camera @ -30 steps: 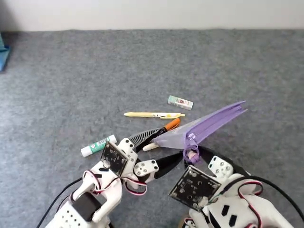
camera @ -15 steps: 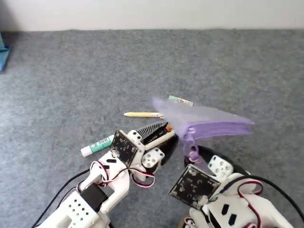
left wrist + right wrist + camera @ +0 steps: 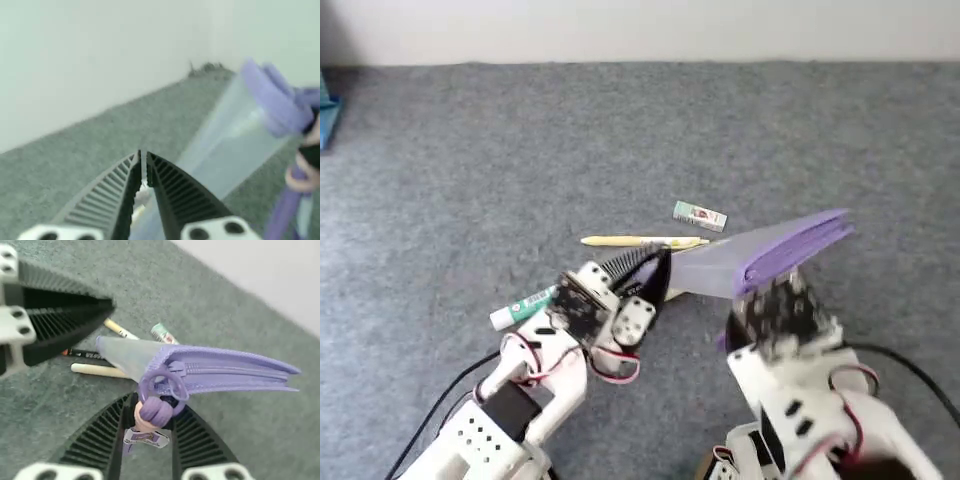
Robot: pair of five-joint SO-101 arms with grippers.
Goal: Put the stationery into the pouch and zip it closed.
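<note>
R gripper [image 3: 152, 410] clamps pouch [image 3: 220, 372] over grey carpet [image 3: 470, 150]; L gripper [image 3: 144, 156] nearly together; white wall [image 3: 620, 30] behind.

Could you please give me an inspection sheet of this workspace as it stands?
Surface: grey carpet, flat.
Job's things: purple pouch held off the carpet; yellow pen, small box, green-white tube, dark pen and cream stick lie loose.
Clutter: nothing seen.
Grippers: right gripper shut on the pouch by its zip pull; left gripper shut, at the pouch's clear end.
Cables: black lead, red and white wires on the left arm.
Surroundings: pale wall; blue object at the edge.
</note>
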